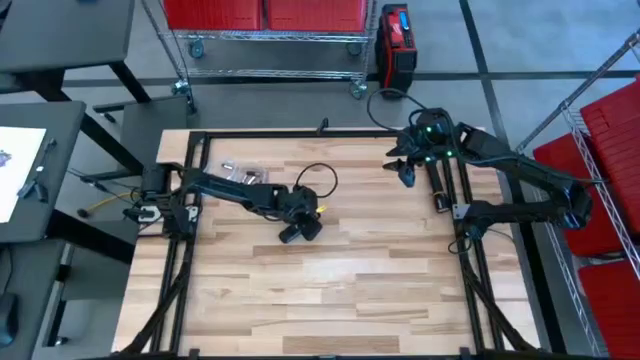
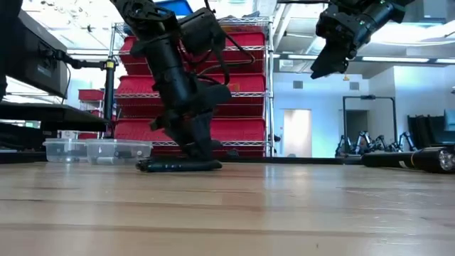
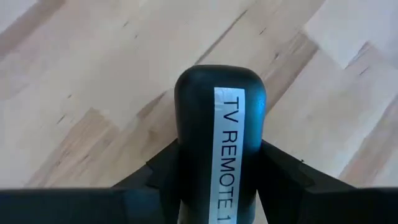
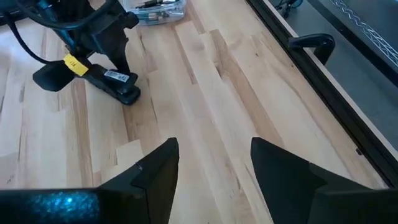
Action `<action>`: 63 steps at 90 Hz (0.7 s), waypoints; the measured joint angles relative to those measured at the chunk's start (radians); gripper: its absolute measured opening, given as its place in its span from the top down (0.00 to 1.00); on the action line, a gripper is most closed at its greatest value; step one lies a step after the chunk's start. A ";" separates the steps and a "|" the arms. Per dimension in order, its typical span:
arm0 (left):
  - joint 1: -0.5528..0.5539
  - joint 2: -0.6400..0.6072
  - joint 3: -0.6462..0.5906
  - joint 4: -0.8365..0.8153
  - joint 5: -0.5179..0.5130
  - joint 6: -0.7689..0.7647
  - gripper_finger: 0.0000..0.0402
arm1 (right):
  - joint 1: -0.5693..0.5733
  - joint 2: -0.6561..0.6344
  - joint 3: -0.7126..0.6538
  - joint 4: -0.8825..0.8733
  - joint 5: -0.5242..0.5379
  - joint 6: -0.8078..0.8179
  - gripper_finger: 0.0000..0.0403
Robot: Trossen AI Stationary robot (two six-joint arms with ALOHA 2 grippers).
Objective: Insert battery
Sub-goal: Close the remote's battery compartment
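Your left gripper (image 1: 300, 228) is clamping down on the TV remote (image 3: 219, 143), fingers (image 3: 283, 174) pinching it from both sides. The remote is lying flat on the table (image 1: 350, 290), near the middle. The left wrist view is most clearly showing you the white "TV REMOTE" label running along its rounded end. The low view is giving you something the others aren't: the remote sitting flush on the wood under the gripper, with two clear bins (image 2: 96, 151) beyond the remote on the table's far side. Your right gripper (image 1: 407, 172) is hanging in the air well away from the remote, off toward the right rail, fingers (image 4: 155, 168) spread wide and holding nothing.
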 joint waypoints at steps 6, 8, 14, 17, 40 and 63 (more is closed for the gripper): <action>-0.001 0.015 0.002 0.014 0.004 -0.012 0.65 | 0.000 0.000 0.000 -0.002 0.000 0.000 0.53; -0.001 0.022 0.002 0.021 0.008 -0.012 0.65 | 0.000 0.000 0.000 -0.004 -0.001 0.001 0.53; -0.001 0.041 0.002 0.046 0.032 -0.013 0.65 | 0.000 0.000 0.000 -0.003 -0.001 0.001 0.53; -0.004 0.050 0.002 0.051 0.035 -0.016 0.65 | 0.000 0.000 0.000 -0.006 -0.001 0.001 0.53; -0.008 0.058 0.005 0.050 0.019 -0.027 0.65 | 0.000 0.000 -0.002 -0.008 -0.001 0.001 0.53; -0.008 0.060 0.005 0.052 0.019 -0.003 0.64 | 0.004 0.000 -0.043 0.000 -0.001 0.001 0.53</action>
